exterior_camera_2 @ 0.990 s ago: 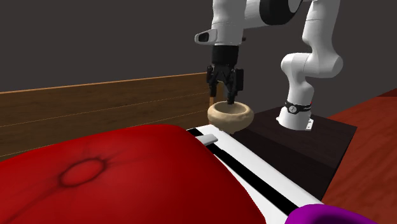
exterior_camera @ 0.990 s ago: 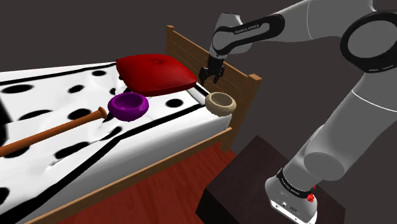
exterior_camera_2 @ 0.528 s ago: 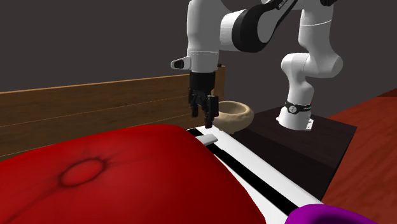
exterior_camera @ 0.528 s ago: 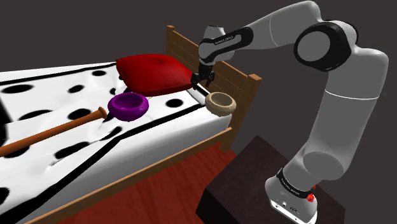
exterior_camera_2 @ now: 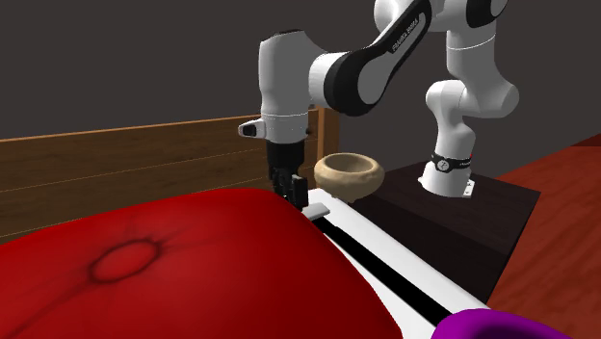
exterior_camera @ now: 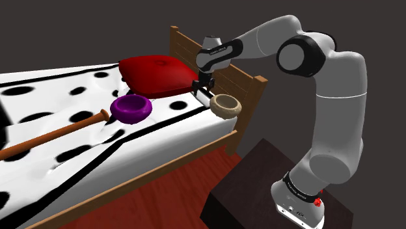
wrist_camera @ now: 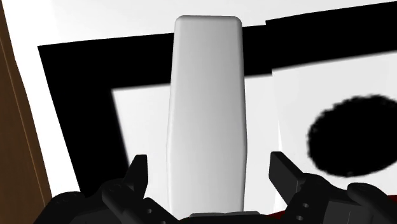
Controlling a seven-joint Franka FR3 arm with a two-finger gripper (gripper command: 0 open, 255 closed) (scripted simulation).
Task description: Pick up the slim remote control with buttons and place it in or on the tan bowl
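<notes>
Fingers (wrist_camera: 138, 175) of your black gripper (wrist_camera: 208, 169) stand released, straddling without touching the slim plain-white remote (wrist_camera: 207, 95) on the black-spotted white bedsheet (exterior_camera: 162, 125), red cushion (exterior_camera: 159, 75) just beside, round tan bowl (exterior_camera: 226, 105) near.

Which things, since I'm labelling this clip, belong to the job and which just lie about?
Job: white remote; tan bowl; claw, open, astride the remote.
Lying about: red cushion; purple bowl; brown bat; spotted bed.
</notes>
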